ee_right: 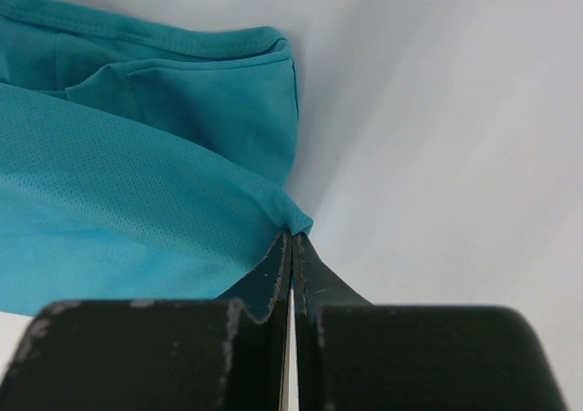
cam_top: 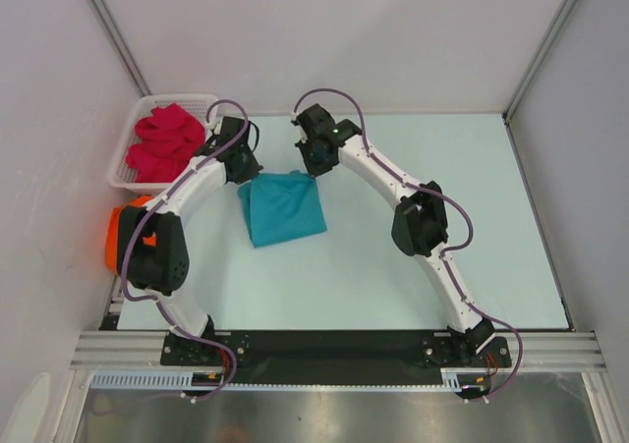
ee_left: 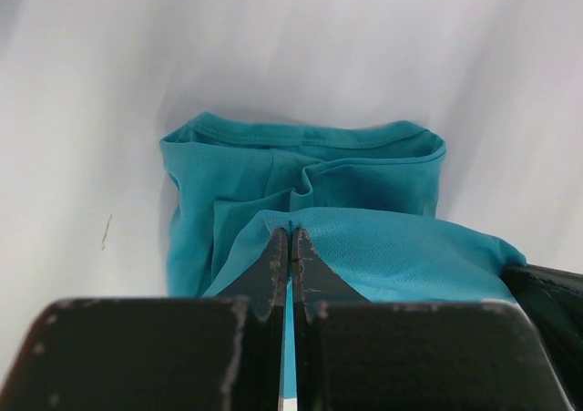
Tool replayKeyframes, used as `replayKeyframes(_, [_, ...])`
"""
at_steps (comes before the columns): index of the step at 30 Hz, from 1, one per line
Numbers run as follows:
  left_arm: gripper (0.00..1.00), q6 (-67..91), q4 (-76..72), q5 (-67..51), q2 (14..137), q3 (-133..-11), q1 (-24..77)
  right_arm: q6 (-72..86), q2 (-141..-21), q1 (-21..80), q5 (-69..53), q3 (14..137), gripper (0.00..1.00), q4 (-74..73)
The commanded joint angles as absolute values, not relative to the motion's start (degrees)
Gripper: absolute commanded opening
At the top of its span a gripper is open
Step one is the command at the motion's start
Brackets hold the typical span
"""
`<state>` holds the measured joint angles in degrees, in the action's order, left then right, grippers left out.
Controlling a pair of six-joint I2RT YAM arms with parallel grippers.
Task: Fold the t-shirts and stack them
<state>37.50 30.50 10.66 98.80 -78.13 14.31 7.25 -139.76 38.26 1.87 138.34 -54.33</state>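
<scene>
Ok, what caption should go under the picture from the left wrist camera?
Left jaws shut on an edge of the teal t-shirt, bunched on the pale table.

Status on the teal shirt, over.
Both shut: left gripper, right gripper, on far corners of teal t-shirt. Shirt partly folded. In basket, pink t-shirt; orange t-shirt at left edge; path clear.

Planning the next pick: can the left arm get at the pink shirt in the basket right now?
Probably, once freed: the pink shirt lies uncovered in the white basket beside the left arm, but its fingers are shut on the teal shirt.
</scene>
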Motion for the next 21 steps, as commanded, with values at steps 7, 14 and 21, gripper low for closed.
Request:
replayKeyframes(7, [0.0, 38.1, 27.4, 14.6, 96.1, -77.1, 12.0, 6.2, -140.0, 36.6, -0.5, 142.3, 0.0, -52.4])
replayKeyframes(14, [0.01, 38.3, 27.5, 14.9, 96.5, -77.1, 11.7, 6.0, -140.2, 35.4, 2.3, 141.9, 0.36, -51.1])
replayKeyframes(21, [0.62, 37.4, 27.9, 13.7, 96.4, -77.7, 11.3, 6.5, -138.2, 33.9, 3.7, 140.7, 0.4, -50.5])
